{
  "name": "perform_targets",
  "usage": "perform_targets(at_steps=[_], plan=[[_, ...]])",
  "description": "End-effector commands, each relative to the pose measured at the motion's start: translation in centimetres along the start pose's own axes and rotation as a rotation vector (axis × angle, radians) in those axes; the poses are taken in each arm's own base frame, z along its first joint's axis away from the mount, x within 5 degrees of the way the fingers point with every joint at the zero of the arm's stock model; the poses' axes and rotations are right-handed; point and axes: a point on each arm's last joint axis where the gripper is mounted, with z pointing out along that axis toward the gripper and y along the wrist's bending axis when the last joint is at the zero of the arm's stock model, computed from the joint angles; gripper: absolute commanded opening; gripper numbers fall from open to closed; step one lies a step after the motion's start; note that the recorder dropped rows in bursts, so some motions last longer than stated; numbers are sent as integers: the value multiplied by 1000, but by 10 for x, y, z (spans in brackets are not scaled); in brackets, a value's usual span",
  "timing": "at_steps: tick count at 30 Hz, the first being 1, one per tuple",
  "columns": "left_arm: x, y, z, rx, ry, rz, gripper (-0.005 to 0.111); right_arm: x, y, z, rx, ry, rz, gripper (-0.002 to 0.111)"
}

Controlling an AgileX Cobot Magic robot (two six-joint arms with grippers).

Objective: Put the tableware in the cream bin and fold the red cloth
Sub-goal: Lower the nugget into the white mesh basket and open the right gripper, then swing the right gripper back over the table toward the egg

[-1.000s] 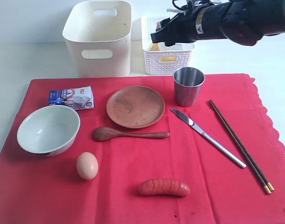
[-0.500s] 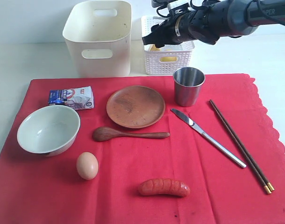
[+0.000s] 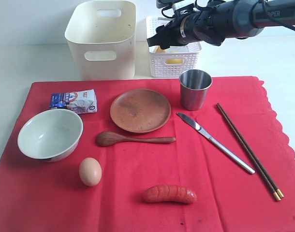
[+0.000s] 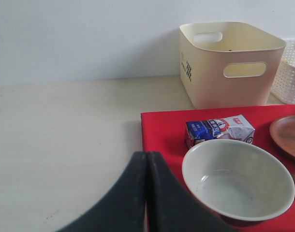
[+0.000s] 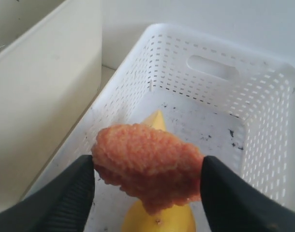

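While the right gripper (image 5: 147, 169) hangs over the white basket (image 5: 263, 121), it's clamped on a crumbly orange food chunk (image 5: 138, 147)
Left gripper (image 4: 146, 162) has its fingers pressed together, held well above the table, left of the cloth. Bowl, plate (image 3: 140, 110), spoon (image 3: 133, 139), cup (image 3: 195, 89), knife (image 3: 215, 142) and chopsticks (image 3: 249, 151) all lie on the flat red cloth (image 3: 138, 166). Cream bin (image 3: 101, 70) stands behind the cloth, next to the basket. Egg (image 3: 90, 171), sausage (image 3: 169, 194) and a packet (image 3: 74, 101) are on the cloth too
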Motion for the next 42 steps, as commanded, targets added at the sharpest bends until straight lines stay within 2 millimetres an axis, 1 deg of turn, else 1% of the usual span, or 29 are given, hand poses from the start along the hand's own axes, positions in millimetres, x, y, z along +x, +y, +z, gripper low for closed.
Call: perform_targets(at_steps=[1, 3, 5, 19, 22, 26, 28, 29, 32, 37, 38, 42], plan=[[-1, 0, -1, 1, -9, -12, 1, -4, -3, -1, 5, -13, -3, 71], [-1, 0, -1, 1, -9, -12, 1, -4, -3, -1, 7, -10, -3, 77], [-1, 0, -1, 1, -9, -12, 1, -4, -3, -1, 7, -10, 0, 79], [-1, 0, -1, 1, -9, -12, 1, -5, -4, -3, 15, -4, 9, 78], [-1, 0, -1, 1, -9, -12, 1, -10, -9, -10, 54, 19, 11, 78], [-1, 0, -1, 1, -9, -12, 1, -18, -18, -26, 139, 80, 18, 78], [-1, 0, -1, 1, -9, -12, 1, -21, -22, -34, 178, 108, 19, 72], [-1, 0, -1, 1, -9, -12, 1, -21, -23, -36, 194, 123, 21, 66], [-1, 0, -1, 1, -9, -12, 1, -24, -27, -44, 232, 152, 19, 46], [-1, 0, -1, 1, -9, -12, 1, -24, -25, -50, 199, 200, 8, 5], [-1, 0, -1, 1, -9, -12, 1, -23, -24, -50, 186, 210, 27, 0], [-1, 0, -1, 1, -9, -12, 1, -24, -19, -53, 137, 227, 53, 0]])
